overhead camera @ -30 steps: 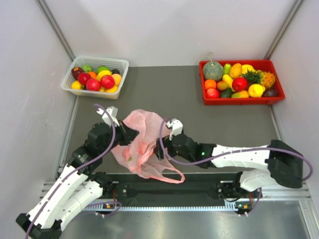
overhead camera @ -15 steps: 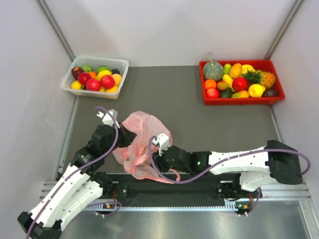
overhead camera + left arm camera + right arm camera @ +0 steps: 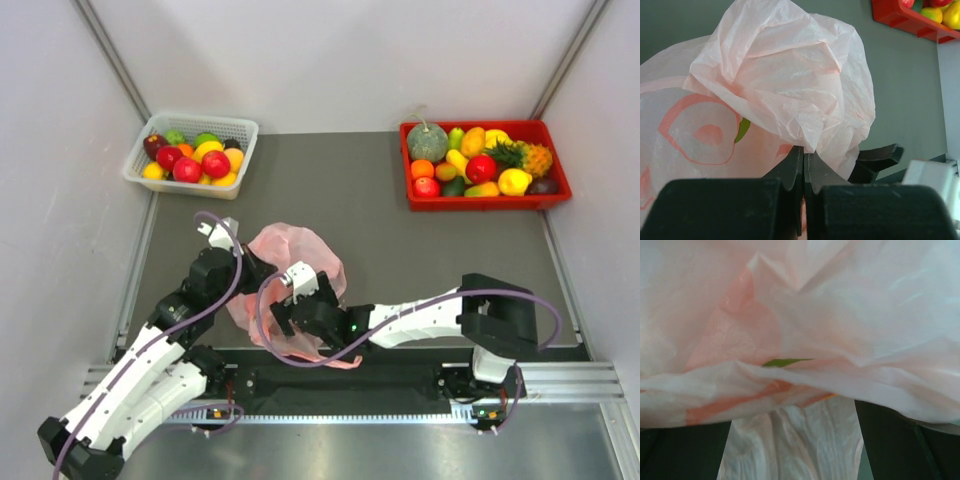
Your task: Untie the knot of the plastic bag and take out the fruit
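The left gripper (image 3: 804, 156) is closest to its camera. Its 2 black fingers are pressed tight together, and they pinch a fold of the pink bag (image 3: 302, 256). The plastic bunches up and puffs out just above the pinch.

The right arm reaches across from the right side, low over the near edge of the table (image 3: 410, 255). The right gripper (image 3: 792, 452) is pushed up against the near side of the bag. Its 2 dark fingers (image 3: 682, 452) stand wide apart, and it grips nothing. Loose crinkly plastic hangs in the gap between them and fills almost all of that camera's view.

The bag sits on the gray table, near the front and a bit to the left. It lies between the 2 grippers and touches both. It is thin, and darker pink marks are printed on it. A small green bit (image 3: 742, 129) shows through the plastic, so something is inside. I cannot tell which fruit it is. I cannot pick out the knot in all the crumpled plastic.

Far back on the left is a white basket (image 3: 246, 128) full of red, yellow and green fruit. Far back on the right is a red tray (image 3: 480, 204) with more fruit in it. Both are well apart from the bag.
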Controlling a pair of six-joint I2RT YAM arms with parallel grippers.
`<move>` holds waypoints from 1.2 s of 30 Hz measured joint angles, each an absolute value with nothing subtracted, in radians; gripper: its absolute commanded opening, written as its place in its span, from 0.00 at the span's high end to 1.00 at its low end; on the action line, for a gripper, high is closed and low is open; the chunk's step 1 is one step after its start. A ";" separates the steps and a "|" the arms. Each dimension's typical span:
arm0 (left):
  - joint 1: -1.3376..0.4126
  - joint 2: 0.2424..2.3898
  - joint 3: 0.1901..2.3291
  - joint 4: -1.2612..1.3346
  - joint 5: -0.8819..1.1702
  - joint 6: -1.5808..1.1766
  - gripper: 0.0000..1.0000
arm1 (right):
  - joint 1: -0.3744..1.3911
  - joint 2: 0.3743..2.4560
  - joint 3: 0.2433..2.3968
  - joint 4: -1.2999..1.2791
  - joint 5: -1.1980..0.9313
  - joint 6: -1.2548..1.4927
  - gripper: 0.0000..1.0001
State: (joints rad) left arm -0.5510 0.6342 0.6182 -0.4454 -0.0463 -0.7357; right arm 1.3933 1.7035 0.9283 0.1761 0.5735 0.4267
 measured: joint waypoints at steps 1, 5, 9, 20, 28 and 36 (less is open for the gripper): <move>-0.551 0.636 0.612 -0.443 -0.046 -0.736 1.00 | 1.393 1.710 0.936 0.183 0.606 0.423 0.00; -0.551 0.638 0.570 -0.413 -0.046 -0.735 1.00 | 1.376 1.735 0.958 0.210 0.665 0.411 0.00; -0.551 0.640 0.524 -0.400 -0.050 -0.736 1.00 | 1.326 1.793 0.977 0.243 0.651 0.401 0.01; -0.548 0.649 0.469 -0.323 -0.046 -0.741 1.00 | 1.232 1.897 0.975 0.320 0.497 0.379 0.30; -0.548 0.653 0.451 -0.308 -0.045 -0.746 1.00 | 1.209 1.787 0.850 0.356 0.385 0.367 1.00; -0.548 0.664 0.448 -0.290 -0.084 -0.755 1.00 | 1.145 1.321 0.654 0.165 0.139 0.404 1.00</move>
